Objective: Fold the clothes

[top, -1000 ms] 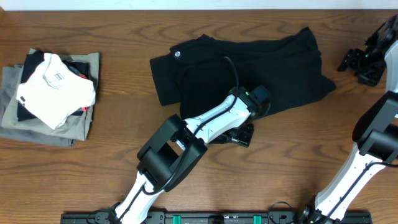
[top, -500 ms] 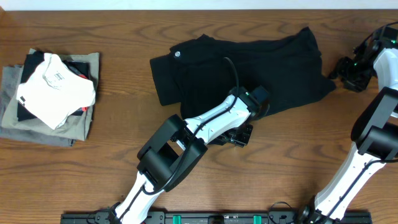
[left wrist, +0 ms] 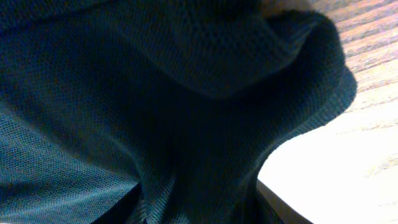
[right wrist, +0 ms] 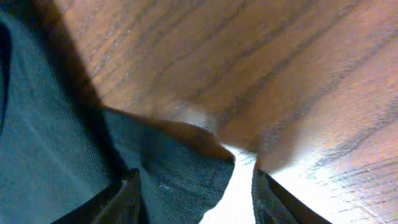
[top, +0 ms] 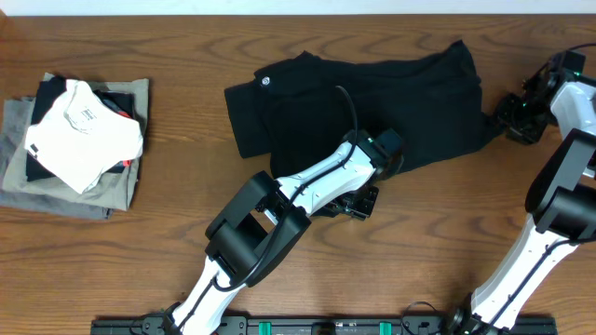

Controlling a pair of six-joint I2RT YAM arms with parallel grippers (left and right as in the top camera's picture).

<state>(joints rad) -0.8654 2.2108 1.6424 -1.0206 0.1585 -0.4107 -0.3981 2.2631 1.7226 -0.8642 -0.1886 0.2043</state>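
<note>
Black shirt (top: 410,93) lies crumpled on the worktop (top: 140,242), toward its far side. My right jaws stand spread about its right corner, with cloth between them. My left jaws are buried in its near edge; I cannot tell their state.

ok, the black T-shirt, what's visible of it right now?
The black T-shirt is a soft fine-mesh knit with a small pale label at the collar. It lies crumpled and partly folded on the wooden table, collar to the left. The left gripper sits at its near edge, fabric bunched between its fingers, though how far open it is can't be told; the right gripper sits open around its right corner.
</note>
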